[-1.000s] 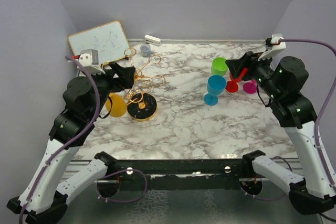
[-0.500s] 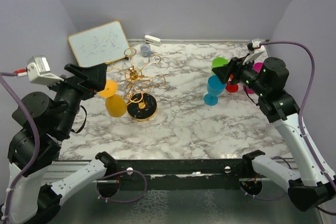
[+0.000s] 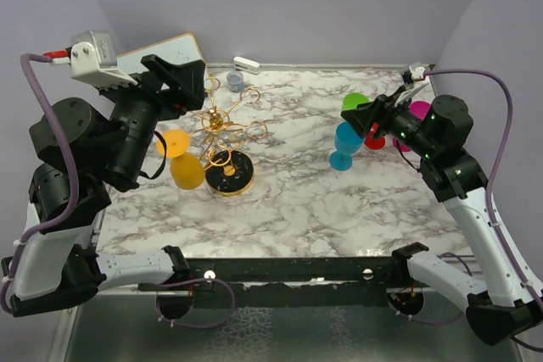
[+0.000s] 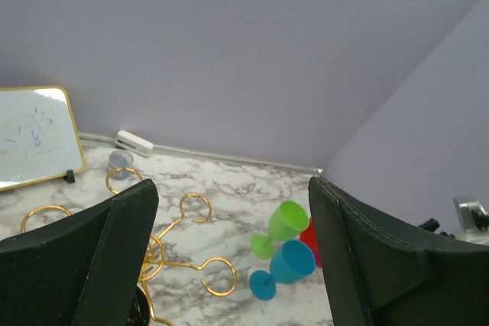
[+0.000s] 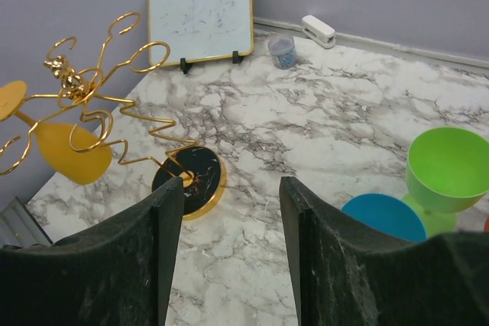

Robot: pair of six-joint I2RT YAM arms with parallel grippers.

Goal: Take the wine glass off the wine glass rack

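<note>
Far left in the top view, the left gripper [image 3: 193, 82] is up high, in front of the whiteboard [image 3: 161, 47]. Its two fingers are wide apart and hold nothing. In the left wrist view you can see right between them to the table far below.

Just right of that arm stands the wine glass rack [image 3: 222, 125], left of the middle of the marble table [image 3: 297, 201]. It has gold wire loops on a round black base. The yellow wine glass [image 3: 185, 167] is on the rack's left side. Its flat foot is caught in a loop, and its cup hangs down low and tilted, next to the black base. No gripper is touching it.

Behind the rack, by the back wall, are a small blue-grey cup [image 3: 235, 81] and a small white thing [image 3: 246, 64].

The middle of the table is just marble.

On the right side of the top view are more glasses, close together. A blue glass [image 3: 346, 143] stands up in front. A green glass [image 3: 354, 105] is behind it. A red glass [image 3: 374, 139] and a pink glass [image 3: 418, 108] are partly hidden by the right arm.

The right gripper [image 3: 348, 114] points left, over the blue and green glasses. Its fingers are apart too, with nothing in them. In the right wrist view the rack and the yellow glass show in the upper left, well apart from this gripper.
</note>
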